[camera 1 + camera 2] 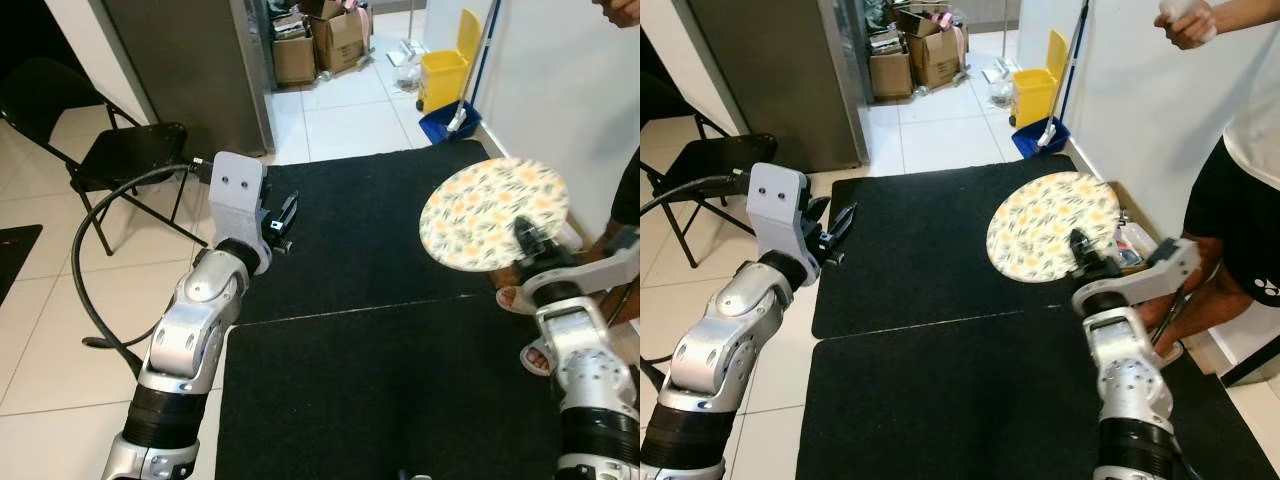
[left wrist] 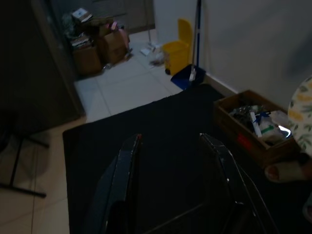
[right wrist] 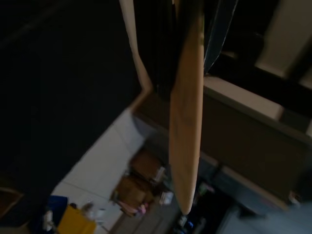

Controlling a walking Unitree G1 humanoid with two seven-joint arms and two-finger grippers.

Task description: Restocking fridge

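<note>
The right hand (image 1: 1077,243) is clamped on the lower edge of a round plate (image 1: 1052,226) with a yellow flower print, held up on its edge at about three o'clock in the head views, above the black mat (image 1: 940,300) that covers the floor. In the right wrist view the plate (image 3: 187,107) shows edge-on as a pale tan strip with a black finger (image 3: 156,44) pressed against each face.

The left hand (image 1: 283,222) hangs over the mat's left border at about ten o'clock, holding nothing; in the left wrist view its two black fingers (image 2: 119,180) stand well apart over the dark mat.

Beside the mat's right edge, against the white wall (image 1: 1140,90), sits an open cardboard box (image 2: 253,131) of small packets (their labels are too small to read). A person stands at the right, with black shorts (image 1: 1225,225) and a sandalled foot (image 1: 510,297) just beside the right arm; one hand (image 1: 1185,20) is raised at the top right.

At twelve o'clock lie cardboard boxes (image 1: 320,45), with a yellow lidded bin and a broom with a blue dustpan (image 1: 450,122) near the wall. A tall grey appliance (image 1: 185,65) stands at eleven o'clock, a black folding chair (image 1: 110,150) to its left on the pale tiles.
</note>
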